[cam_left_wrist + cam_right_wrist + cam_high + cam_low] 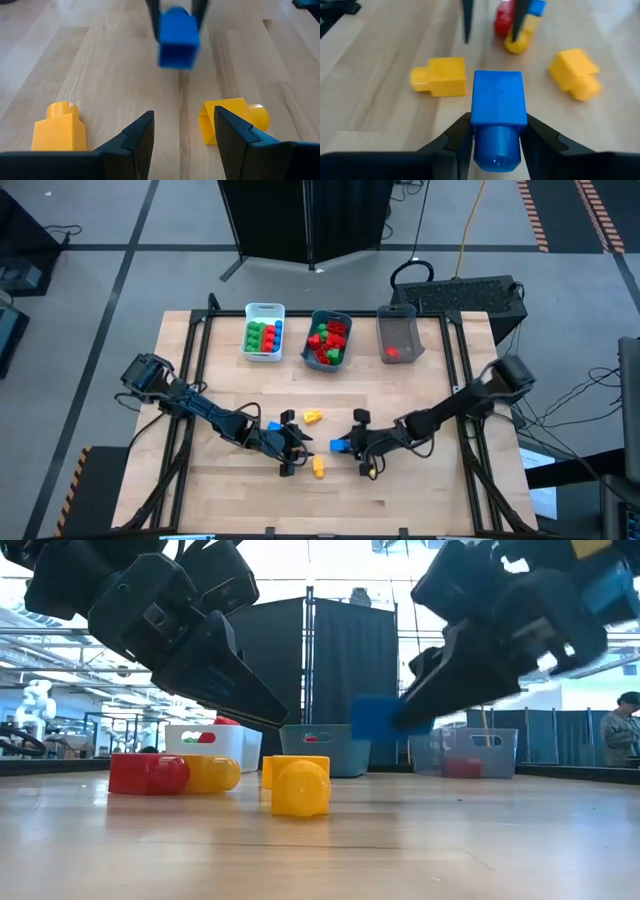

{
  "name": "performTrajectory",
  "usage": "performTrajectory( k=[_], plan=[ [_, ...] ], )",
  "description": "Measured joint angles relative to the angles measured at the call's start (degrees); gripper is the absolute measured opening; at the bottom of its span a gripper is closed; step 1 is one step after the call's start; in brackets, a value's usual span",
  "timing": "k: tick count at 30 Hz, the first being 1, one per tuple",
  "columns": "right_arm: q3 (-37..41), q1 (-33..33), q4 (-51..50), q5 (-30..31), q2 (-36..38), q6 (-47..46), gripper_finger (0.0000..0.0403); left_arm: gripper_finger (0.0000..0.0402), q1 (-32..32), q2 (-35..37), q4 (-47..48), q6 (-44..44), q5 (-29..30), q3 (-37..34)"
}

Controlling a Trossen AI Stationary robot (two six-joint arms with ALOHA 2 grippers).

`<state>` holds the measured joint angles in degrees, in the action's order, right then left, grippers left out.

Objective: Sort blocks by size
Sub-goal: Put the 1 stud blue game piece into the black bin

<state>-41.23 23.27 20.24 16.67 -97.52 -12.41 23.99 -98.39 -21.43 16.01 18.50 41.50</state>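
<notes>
My right gripper (352, 446) is shut on a small blue block (498, 97), just above the table's near middle. My left gripper (293, 452) is open and empty, facing it from the left, with its fingers (135, 137) low over the wood. Two yellow blocks lie on their sides on the table, one toward the far side (313, 417) and one toward the near side (318, 469). A red block (148, 773), a yellow block (211, 773) and a blue one (272, 426) lie together beside the left arm. My right gripper pinches the blue block by its two opposite side faces (476, 112) between its two fingers. The fingers come from the table's right, slanting down. The block's stud (495, 147) points back toward the wrist. In the low view the block (383, 718) hangs clear of the table.
Three bins stand in a row at the far side: a white one (248, 330) with green, red and blue blocks, a teal one (346, 320) with red and green blocks, and a grey one (398, 315) with one red block. Bare wood lies between bins and grippers.
</notes>
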Motion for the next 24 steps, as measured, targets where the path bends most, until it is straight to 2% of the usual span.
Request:
performTrajectory(
  k=[4,10,14,19,24],
  plan=[
    [0.0,-0.9,-8.6,1.6,6.5,0.1,0.0121,0.016,0.0,0.0,0.3,0.0,0.0,0.0],
    [0.0,-1.9,-22.7,7.6,15.4,0.3,0.0122,0.016,0.0,0.0,1.5,0.0,0.5,0.0],
    [0.0,-3.3,-29.2,11.8,20.6,1.1,0.0122,0.016,0.0,0.0,1.6,-0.4,2.8,0.0],
    [0.0,-7.6,-35.9,16.8,26.2,3.1,0.0121,0.016,0.0,0.0,1.6,-0.4,4.5,0.0],
    [0.0,-14.7,-43.2,22.2,30.5,1.8,0.0121,0.016,0.0,0.0,1.5,-0.3,4.3,0.0]
  ],
)
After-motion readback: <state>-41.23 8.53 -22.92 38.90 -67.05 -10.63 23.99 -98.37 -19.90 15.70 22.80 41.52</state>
